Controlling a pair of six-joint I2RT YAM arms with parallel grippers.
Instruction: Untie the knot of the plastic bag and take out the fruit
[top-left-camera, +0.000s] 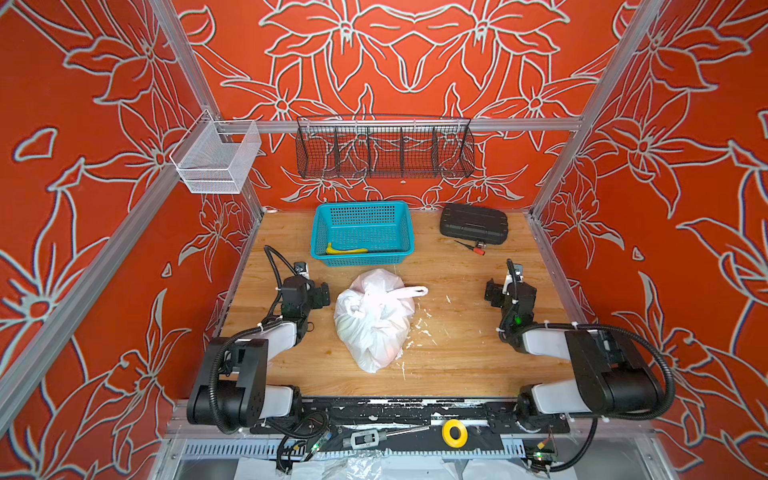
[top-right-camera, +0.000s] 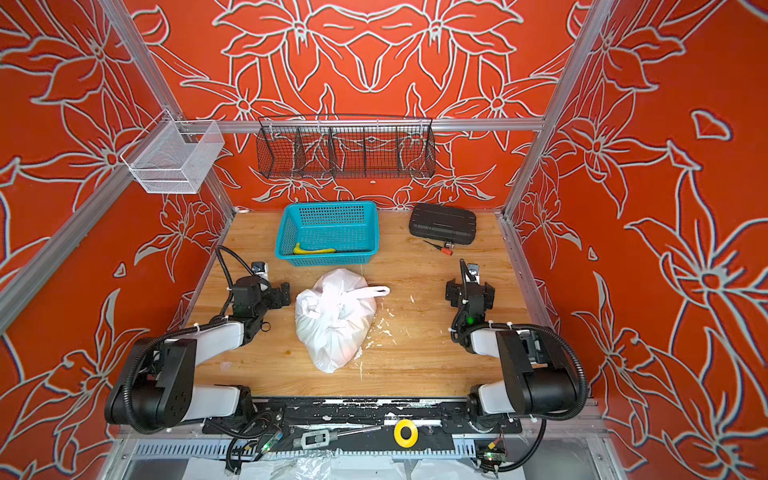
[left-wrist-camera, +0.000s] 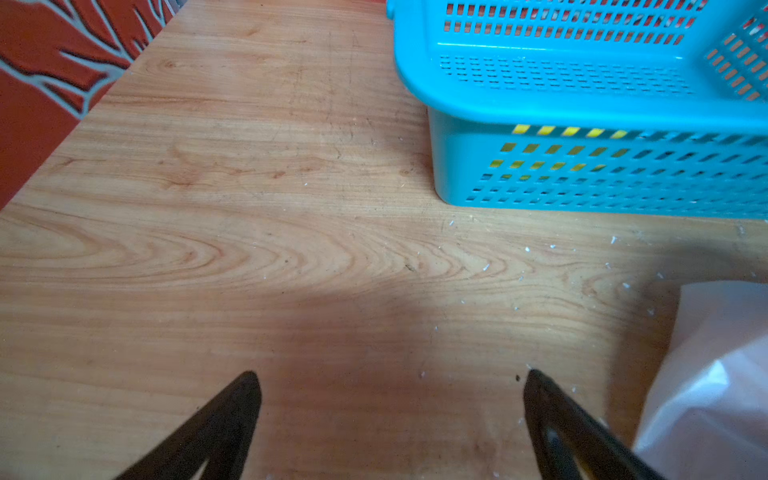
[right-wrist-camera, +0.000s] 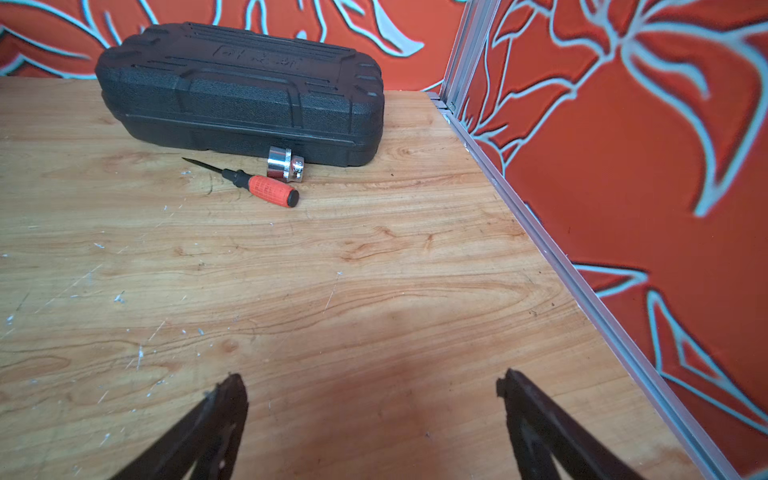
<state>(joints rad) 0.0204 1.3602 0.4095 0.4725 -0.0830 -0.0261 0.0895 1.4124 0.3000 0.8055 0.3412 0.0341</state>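
Left wrist view: my left pincer is released. Both black fingers are spread wide over the bare wooden table, with nothing between them. An edge of the plastic bag shows just beside one finger; I cannot tell whether they touch. The teal basket stands ahead, with something yellow showing through its slots.

Right wrist view: my right pincer is also released and empty, over bare wood. Ahead, a black tool case lies against the back wall. A red-handled screwdriver lies in front of it, and a chrome socket sits between the two, just beside the case.

Both top views: the plastic bag lies mid-table between my arms, close to the left pincer and well apart from the right. Neither pincer grips it. It is full and bulging, and the crinkled film hides what is inside. The knot is tied and sits on the upper part of the bag, toward the far side. One loop strap sticks out of it toward my right arm. White flecks are scattered on the wood on that same side of the bag. The teal basket stands behind the bag near the far edge, and a banana lies along its near wall.
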